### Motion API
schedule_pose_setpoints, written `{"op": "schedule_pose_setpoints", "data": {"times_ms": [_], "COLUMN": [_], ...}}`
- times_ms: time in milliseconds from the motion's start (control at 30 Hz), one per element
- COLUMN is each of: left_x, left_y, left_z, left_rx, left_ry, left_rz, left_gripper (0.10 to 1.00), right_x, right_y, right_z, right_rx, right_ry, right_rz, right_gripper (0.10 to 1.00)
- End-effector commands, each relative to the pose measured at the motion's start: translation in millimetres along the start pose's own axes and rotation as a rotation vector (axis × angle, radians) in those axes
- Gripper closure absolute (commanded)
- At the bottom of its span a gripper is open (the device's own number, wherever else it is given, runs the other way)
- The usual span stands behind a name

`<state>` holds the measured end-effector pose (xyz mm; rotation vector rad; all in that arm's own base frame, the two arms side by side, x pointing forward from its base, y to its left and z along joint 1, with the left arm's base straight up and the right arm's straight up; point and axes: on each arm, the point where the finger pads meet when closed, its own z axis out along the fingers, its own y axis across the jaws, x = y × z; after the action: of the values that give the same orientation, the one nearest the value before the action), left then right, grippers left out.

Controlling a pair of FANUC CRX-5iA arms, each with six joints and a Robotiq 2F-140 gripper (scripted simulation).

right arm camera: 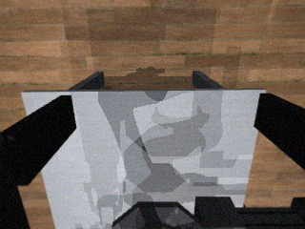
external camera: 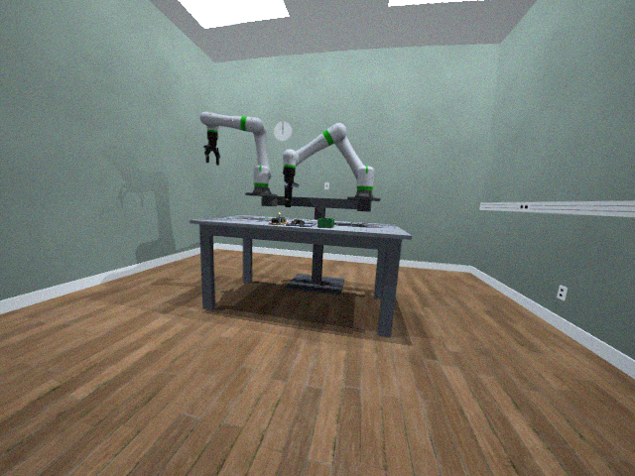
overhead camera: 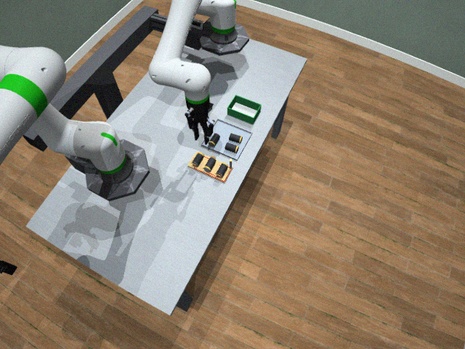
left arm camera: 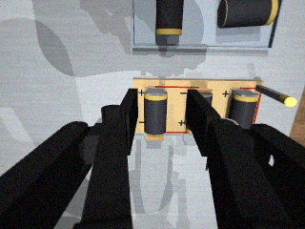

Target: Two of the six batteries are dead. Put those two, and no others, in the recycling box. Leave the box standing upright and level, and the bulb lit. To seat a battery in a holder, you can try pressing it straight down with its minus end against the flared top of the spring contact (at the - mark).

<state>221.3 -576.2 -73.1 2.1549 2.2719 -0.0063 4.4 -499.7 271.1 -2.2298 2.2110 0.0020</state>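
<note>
Nearest me, past the wooden floor [overhead camera: 338, 225] [external camera: 317, 400], runs the long front edge of the counter [overhead camera: 168, 240] [external camera: 308, 230] [left arm camera: 105, 57] [right arm camera: 91, 124]. The green box [overhead camera: 240, 115] [external camera: 325, 223] sits upright near that edge, its pale bottom showing. Just beside it lies the tray [overhead camera: 225, 129] [external camera: 309, 224] [left arm camera: 143, 24]. Two batteries [overhead camera: 231, 147] [left arm camera: 247, 13] lie toward the tray's front side, roughly parallel, with a gap between; a third battery [overhead camera: 213, 139] [left arm camera: 170, 16] lies farther in, its yellow-banded end toward the holder [overhead camera: 203, 163] [external camera: 279, 223] [left arm camera: 175, 110]. That holder, apart from the tray by a narrow strip, carries three more batteries [overhead camera: 209, 163] [left arm camera: 155, 114] side by side. The bulb [overhead camera: 230, 161] [external camera: 279, 213] [left arm camera: 291, 101] at its front corner glows yellow. Which cells are dead, I can't tell

Above and behind, the left claw [overhead camera: 201, 140] [external camera: 288, 204] [left arm camera: 162, 103] points down, partly spread and released, with nothing gripped and air between it and the batteries. The right claw [overhead camera: 7, 267] [external camera: 212, 163] [right arm camera: 165, 111] hangs high, wide and released, well apart from everything, out past the counter's short edge in the top view. Farthest back, a round clock [external camera: 282, 131] hangs on the wall [external camera: 410, 102]
</note>
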Motion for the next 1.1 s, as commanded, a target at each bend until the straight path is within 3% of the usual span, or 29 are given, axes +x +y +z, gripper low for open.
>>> {"op": "schedule_pose_setpoints", "data": {"times_ms": [0, 933, 1067], "left_x": [-44.5, -48.2, -47.8], "left_y": [-3.3, -3.7, -3.9], "left_z": [0.4, 1.2, 39.6], "left_rx": [0.003, 0.003, 0.003], "left_ry": [0.008, 0.008, 0.008], "left_rz": [0.000, 0.000, 0.000], "left_gripper": [0.734, 0.734, 0.734], "right_x": [0.2, 0.2, 0.2], "right_y": [0.2, 0.2, 0.2], "right_z": [-0.9, -0.9, -0.9], "right_rx": [0.000, 0.000, 0.000], "right_ry": [0.002, 0.002, 0.002], "right_rz": [0.000, 0.000, 0.000], "right_gripper": [0.098, 0.098, 0.098]}}
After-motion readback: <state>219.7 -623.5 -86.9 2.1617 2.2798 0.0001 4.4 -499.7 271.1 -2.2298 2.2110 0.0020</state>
